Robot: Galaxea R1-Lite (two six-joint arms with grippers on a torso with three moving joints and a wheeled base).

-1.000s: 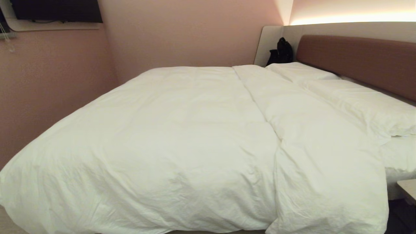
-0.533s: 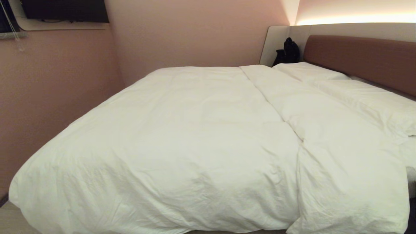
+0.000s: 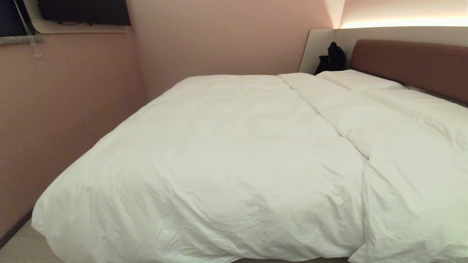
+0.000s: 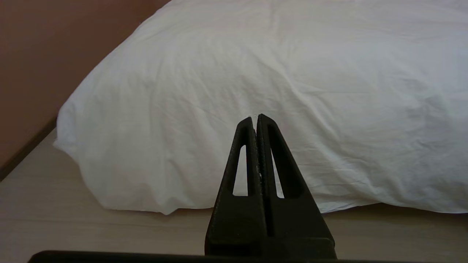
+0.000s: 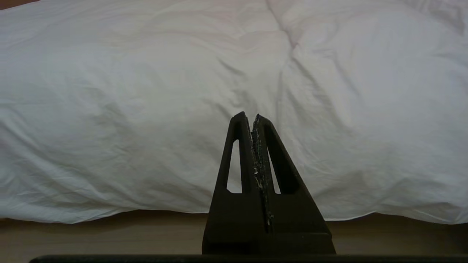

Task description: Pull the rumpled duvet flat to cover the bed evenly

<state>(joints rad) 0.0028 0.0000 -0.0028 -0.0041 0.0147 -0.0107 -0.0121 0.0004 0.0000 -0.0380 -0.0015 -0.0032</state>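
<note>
The puffy white duvet (image 3: 226, 157) lies spread over the bed, with a folded-back band (image 3: 384, 131) near the pillows and its near edge hanging over the side. The reddish-brown headboard (image 3: 413, 65) stands at the right. Neither arm shows in the head view. In the left wrist view my left gripper (image 4: 255, 117) is shut and empty, short of the duvet's (image 4: 256, 73) hanging corner. In the right wrist view my right gripper (image 5: 251, 116) is shut and empty, in front of the duvet's (image 5: 182, 91) near edge, close to the fold.
A pink wall (image 3: 55, 120) runs close along the bed's left side. White pillows (image 3: 369, 82) lie by the headboard, a black bag (image 3: 331, 58) in the far corner. Light wooden floor (image 4: 91, 233) lies before the bed. A dark screen (image 3: 84, 12) hangs top left.
The whole head view has shifted: the bed and wall slide to the right in the picture, so the camera has turned or driven left. The duvet lies the same.
</note>
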